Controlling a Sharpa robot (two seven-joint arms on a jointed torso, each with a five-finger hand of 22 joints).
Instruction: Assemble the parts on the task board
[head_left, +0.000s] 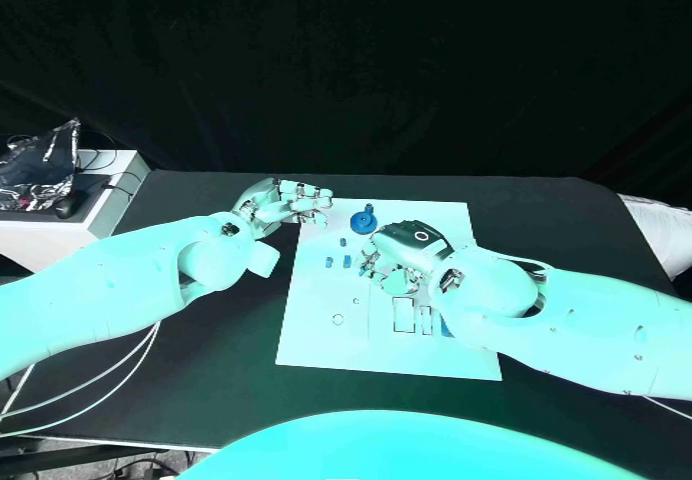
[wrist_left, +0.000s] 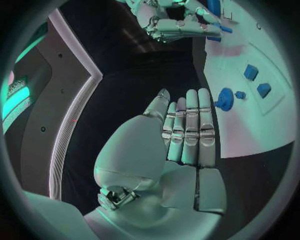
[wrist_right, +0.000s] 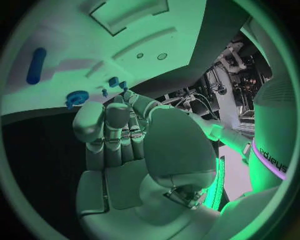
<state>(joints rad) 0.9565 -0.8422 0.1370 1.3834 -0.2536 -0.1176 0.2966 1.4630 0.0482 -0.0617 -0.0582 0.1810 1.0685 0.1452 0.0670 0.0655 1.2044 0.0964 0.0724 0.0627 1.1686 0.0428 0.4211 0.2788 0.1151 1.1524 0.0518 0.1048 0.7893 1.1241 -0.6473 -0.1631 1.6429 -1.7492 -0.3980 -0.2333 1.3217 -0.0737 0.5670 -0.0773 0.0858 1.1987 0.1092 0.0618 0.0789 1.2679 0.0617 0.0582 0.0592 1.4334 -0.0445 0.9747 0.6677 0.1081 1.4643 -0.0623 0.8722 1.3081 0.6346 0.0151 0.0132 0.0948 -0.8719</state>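
The white task board (head_left: 325, 335) lies in the middle of the black table. A blue gear (head_left: 362, 221) sits near its far edge, with small blue parts (head_left: 335, 262) a little nearer; the gear (wrist_left: 225, 98) and square blue parts (wrist_left: 251, 72) also show in the left wrist view. A blue peg (wrist_right: 36, 65) lies on the board, apart from the gear (wrist_right: 77, 97). My left hand (head_left: 284, 203) hovers at the board's far left corner, fingers straight and side by side (wrist_left: 187, 130), holding nothing. My right hand (head_left: 397, 250) is over the board just in front of the gear, fingers stretched out (wrist_right: 112, 135), empty.
Several rectangular slots (head_left: 411, 315) and small holes are cut into the board near my right forearm. A white side stand (head_left: 58, 215) with cables and a bag stands off the table's far left. Bare black table (head_left: 216, 340) lies on both sides of the board.
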